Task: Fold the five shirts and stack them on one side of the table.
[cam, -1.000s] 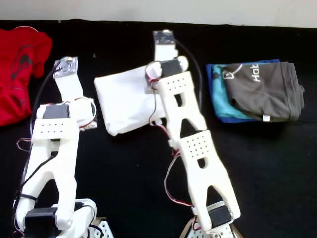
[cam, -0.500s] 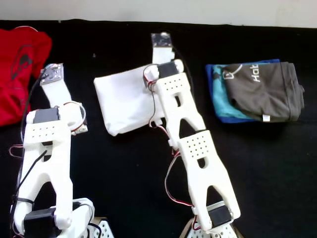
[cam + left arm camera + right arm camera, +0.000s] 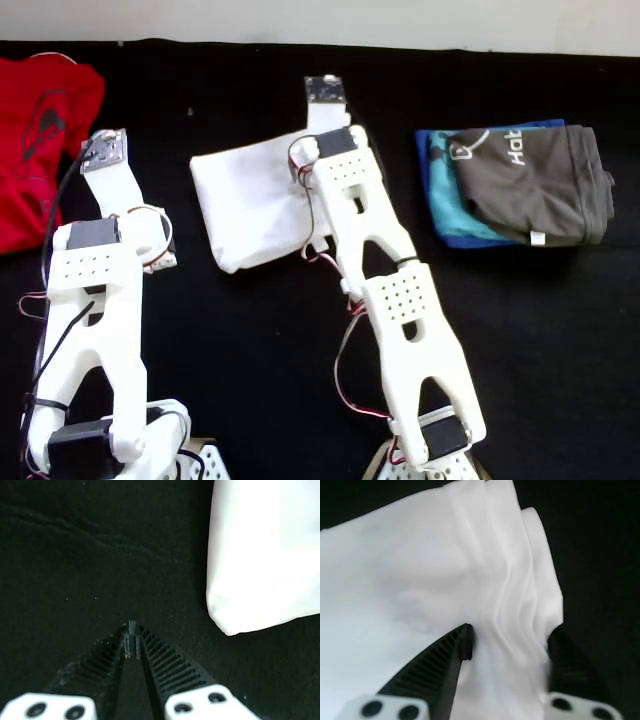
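On the bench (image 3: pixel 250 330), centre, lies a folded white shirt (image 3: pixel 250 205). The right gripper (image 3: pixel 512 647) fingers stand open astride its bunched edge, probably to shift it onto the stack (image 3: pixel 520 185). Left gripper (image 3: pixel 131 640): fingers closed, empty, near the shirt.

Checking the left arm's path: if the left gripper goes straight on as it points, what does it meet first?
Probably the black table cover: the shut left gripper points at bare cloth. The white shirt lies off to one side of that line, though depth is unclear.
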Tool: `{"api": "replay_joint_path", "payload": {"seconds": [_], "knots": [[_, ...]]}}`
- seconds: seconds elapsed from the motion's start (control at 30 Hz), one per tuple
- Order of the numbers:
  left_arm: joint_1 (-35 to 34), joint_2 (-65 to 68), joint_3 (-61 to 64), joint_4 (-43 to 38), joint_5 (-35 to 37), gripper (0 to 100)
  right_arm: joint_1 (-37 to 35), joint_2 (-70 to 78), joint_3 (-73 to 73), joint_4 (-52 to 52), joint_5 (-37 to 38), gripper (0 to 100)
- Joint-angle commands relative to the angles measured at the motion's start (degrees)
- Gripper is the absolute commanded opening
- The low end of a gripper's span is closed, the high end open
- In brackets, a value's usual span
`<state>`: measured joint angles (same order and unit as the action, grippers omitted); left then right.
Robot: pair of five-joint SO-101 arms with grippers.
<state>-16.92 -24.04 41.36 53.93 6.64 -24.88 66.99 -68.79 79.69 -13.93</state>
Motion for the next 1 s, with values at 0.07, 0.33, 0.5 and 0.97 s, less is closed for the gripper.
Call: {"api": "replay_joint_path", "payload": {"seconds": [0.07, 0.33, 0.5, 0.97], "knots": [[-0.57, -1.54, -0.31, -0.97, -0.09, 1, 0.40, -1.36, 0.57, 3.03, 6.51, 0.5], [-0.57, -1.45, -0.22, -1.41, -0.09, 1, 6.73, -5.93, -14.55, 18.33, 6.77, 0.5], [-0.48, -1.45, -0.22, -2.90, -0.09, 1, 11.47, -8.13, -19.21, 21.49, 9.14, 0.5], [-0.22, -1.45, -0.22, -2.90, -0.09, 1, 22.64, -31.96, -3.74, 21.14, 16.44, 0.5]]}}
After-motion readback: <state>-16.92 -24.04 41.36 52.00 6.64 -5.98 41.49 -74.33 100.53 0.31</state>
